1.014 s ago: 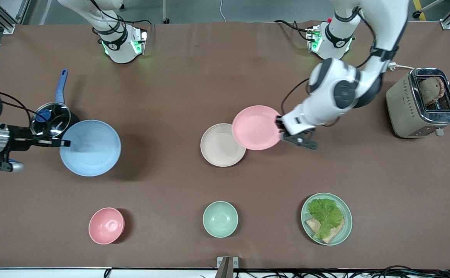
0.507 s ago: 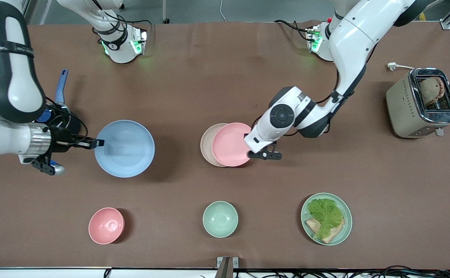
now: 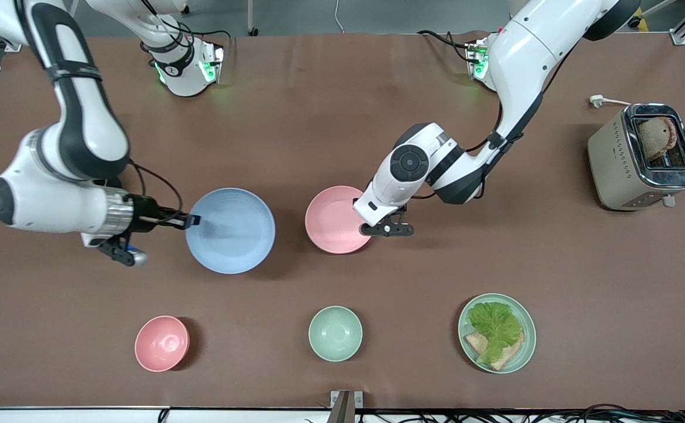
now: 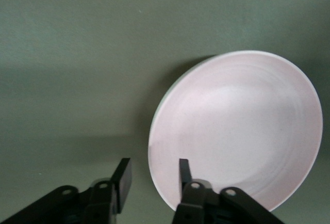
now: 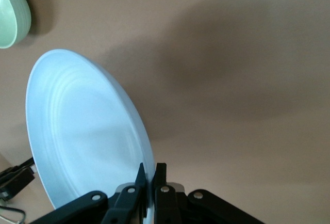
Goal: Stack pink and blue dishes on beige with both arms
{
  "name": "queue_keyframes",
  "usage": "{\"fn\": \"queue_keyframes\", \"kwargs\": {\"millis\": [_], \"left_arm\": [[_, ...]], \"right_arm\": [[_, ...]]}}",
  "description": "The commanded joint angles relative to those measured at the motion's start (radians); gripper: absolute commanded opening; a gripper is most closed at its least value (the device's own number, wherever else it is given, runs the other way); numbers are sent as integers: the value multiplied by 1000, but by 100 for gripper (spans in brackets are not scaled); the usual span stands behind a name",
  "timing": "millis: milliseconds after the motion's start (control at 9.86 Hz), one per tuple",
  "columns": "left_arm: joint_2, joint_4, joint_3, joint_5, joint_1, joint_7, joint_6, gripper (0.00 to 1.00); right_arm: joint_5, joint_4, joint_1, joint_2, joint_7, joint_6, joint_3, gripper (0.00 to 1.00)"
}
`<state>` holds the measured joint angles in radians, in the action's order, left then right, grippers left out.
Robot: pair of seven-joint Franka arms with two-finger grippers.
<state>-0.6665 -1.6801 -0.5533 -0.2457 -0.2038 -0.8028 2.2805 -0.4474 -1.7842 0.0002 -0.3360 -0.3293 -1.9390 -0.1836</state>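
The pale pink plate (image 3: 335, 219) lies in the middle of the table and covers the beige plate, which stays hidden beneath it. My left gripper (image 3: 366, 218) is at the pink plate's rim on the side toward the left arm's end. Its fingers stand open astride the rim (image 4: 153, 166), one over the pink plate (image 4: 232, 131) and one outside it. The light blue plate (image 3: 231, 230) hangs over the table beside the pink one, casting a shadow. My right gripper (image 3: 192, 220) is shut on its rim. The right wrist view shows this pinch (image 5: 153, 175) on the blue plate (image 5: 82, 136).
Nearer the front camera stand a deep pink bowl (image 3: 162, 343), a pale green bowl (image 3: 335, 333) and a green plate with lettuce and bread (image 3: 497, 333). A toaster (image 3: 642, 155) holding bread stands at the left arm's end of the table.
The left arm swung the pink plate over the beige plate, and it now covers the beige plate fully. The right arm carried the blue plate toward the table's middle.
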Motion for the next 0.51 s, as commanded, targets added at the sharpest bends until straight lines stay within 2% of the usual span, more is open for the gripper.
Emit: {"fn": "queue_keyframes", "kwargs": {"millis": [0, 101, 203, 406], "left_arm": [[133, -70, 12, -20, 33, -9, -59, 100], [207, -85, 18, -21, 71, 14, -106, 100], [272, -107, 71, -21, 73, 101, -145, 100], [414, -177, 194, 20, 75, 302, -156, 100]], "right_arm": [[1, -95, -5, 35, -80, -98, -98, 1], [1, -110, -3, 34, -118, -125, -152, 1], [1, -144, -3, 34, -138, -168, -207, 2], [1, -249, 14, 29, -166, -399, -295, 2]]}}
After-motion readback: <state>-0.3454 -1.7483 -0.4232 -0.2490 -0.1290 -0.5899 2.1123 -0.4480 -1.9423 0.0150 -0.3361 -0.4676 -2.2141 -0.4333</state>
